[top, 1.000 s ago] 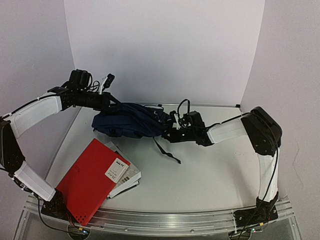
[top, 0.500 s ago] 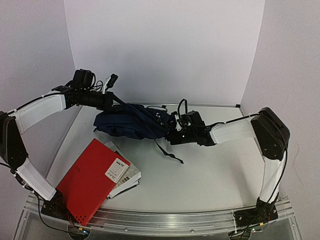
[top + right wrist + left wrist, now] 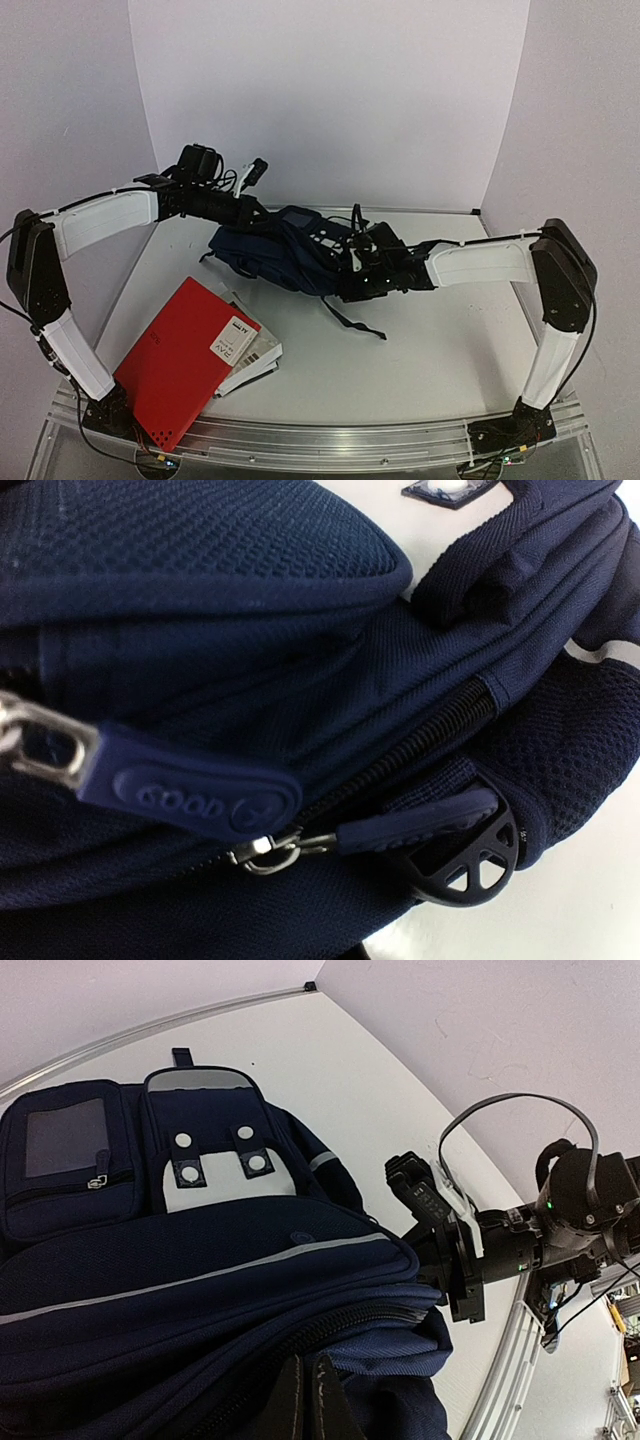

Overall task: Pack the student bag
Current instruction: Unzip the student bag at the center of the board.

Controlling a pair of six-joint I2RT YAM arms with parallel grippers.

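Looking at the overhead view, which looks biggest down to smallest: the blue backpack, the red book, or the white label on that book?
1. Red book and student bag: about alike. The book lies nearer the camera and the bag is crumpled and partly hidden, so I won't rank them.
2. White label: clearly smallest.

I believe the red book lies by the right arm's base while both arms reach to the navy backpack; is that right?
Not quite: the red book lies by the left arm's base, not the right's, as the top external view shows. Both arms do reach to the navy backpack.
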